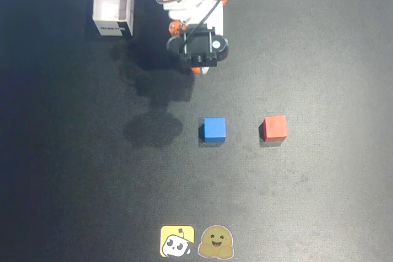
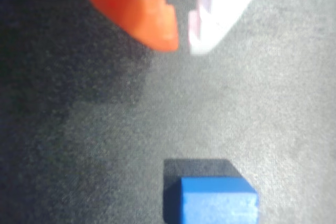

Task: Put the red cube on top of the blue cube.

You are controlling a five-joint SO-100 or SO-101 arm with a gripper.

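Beside blue cube, red cube.

In the overhead view, the blue cube lies below the gripper. The red cube sits lower right of the gripper, apart from it.

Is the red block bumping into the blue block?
Apart. In the overhead view, a strip of bare dark table shows between the blue cube and the red cube, which sits to its right.
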